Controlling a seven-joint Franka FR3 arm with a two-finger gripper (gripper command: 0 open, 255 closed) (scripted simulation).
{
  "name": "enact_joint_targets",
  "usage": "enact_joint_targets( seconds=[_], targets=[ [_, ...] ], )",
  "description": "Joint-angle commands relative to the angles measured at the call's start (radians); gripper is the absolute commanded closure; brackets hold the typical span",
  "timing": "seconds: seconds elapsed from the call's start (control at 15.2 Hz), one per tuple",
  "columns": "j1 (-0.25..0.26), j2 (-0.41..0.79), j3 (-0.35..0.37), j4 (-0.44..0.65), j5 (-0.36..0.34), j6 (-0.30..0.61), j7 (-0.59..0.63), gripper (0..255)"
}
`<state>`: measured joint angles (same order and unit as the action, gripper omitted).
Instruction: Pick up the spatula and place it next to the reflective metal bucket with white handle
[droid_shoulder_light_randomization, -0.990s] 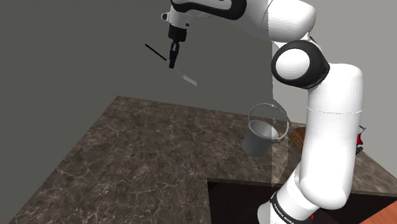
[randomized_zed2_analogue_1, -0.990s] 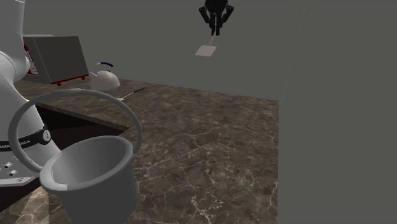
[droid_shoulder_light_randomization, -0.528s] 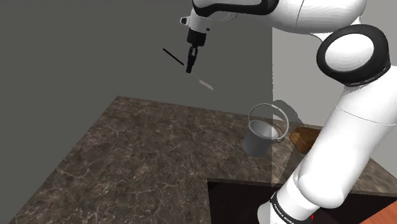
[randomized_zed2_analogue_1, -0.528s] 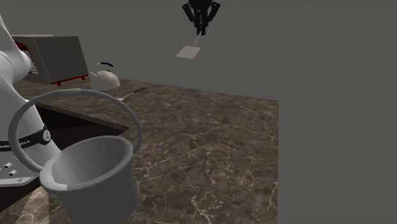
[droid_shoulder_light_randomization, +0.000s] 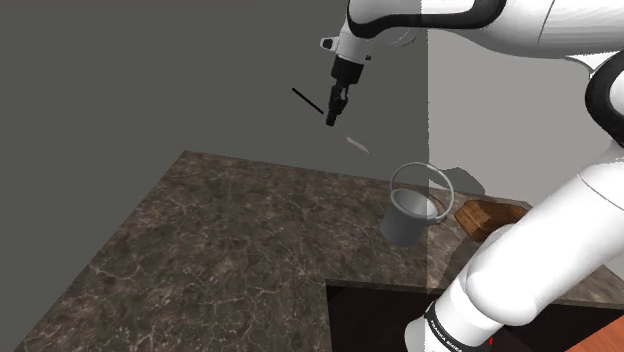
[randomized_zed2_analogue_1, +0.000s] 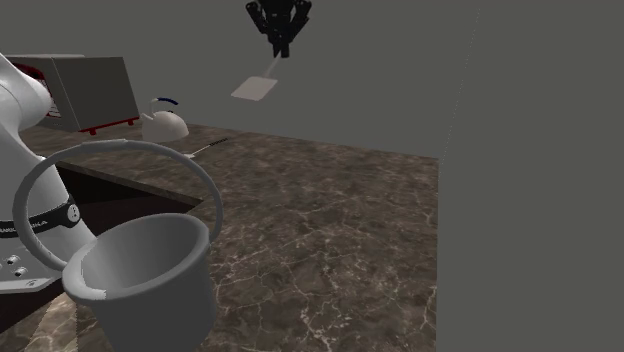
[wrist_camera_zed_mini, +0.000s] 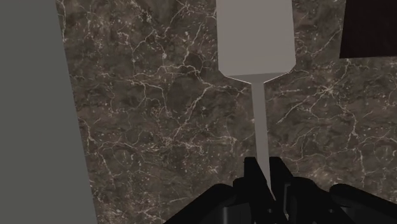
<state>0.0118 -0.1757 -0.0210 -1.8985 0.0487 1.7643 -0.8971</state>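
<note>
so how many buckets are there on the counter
1. One grey bucket with a hoop handle stands upright on the dark veined countertop, beside the white arm, toward the shoulder view's right. The arm could hide another behind it.

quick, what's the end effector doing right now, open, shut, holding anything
end effector: closed on the spatula, holding it by the handle in the air above the counter.

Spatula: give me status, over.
Gripper shut on spatula, high above counter. Bucket stands below, toward the shoulder view's right. Nothing seen between.
</note>
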Motion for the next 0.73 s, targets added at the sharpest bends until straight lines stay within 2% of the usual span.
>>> enact_joint_targets(
  seconds=[0.0, 0.66],
  targets=[
    [-0.011, -0.072, -0.015, -0.069, -0.004, -0.004, -0.026, 255],
    [-0.077, -0.392, -0.107, -0.343, -0.06, -0.055, -0.156, 255]
  ],
)
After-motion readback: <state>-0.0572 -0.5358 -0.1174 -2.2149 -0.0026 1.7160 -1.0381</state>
